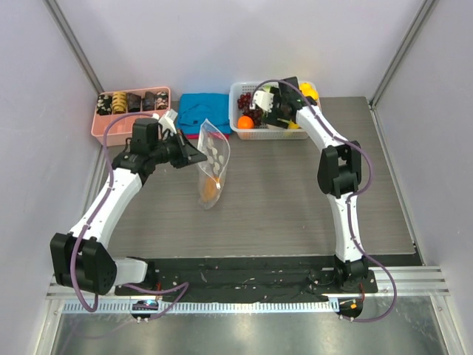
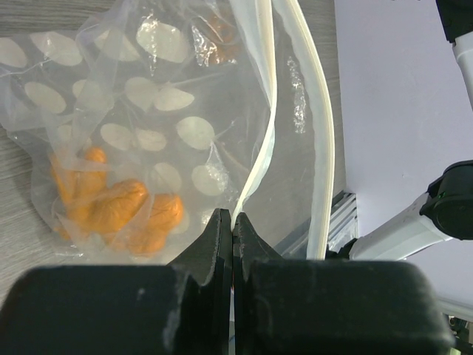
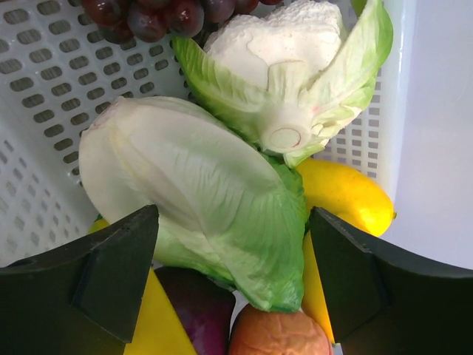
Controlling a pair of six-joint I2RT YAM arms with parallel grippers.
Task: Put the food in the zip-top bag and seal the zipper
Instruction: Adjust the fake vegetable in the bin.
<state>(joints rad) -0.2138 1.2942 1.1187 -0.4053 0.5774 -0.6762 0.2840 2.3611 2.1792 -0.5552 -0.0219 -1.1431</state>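
Left jaws are pinched tight on the zipper [image 2: 255,170], hanging the zip-top bag [image 1: 213,166] over the table [image 1: 295,200]. Right jaws stand wide astride the lettuce leaf [image 3: 199,192] in the white basket [image 3: 44,89]. Risk: the mouth looks narrow, so the broad leaf may snag there.

zip-top bag [image 1: 213,164] mid-table, knobbly piece [image 1: 210,190] inside, down at near end. back row, left to right: snack tray [image 1: 97,126], cloth [image 1: 201,111], basket [image 1: 255,134]. lettuce [image 3: 222,200] in basket, lying on top of other fruit [image 3: 347,196].
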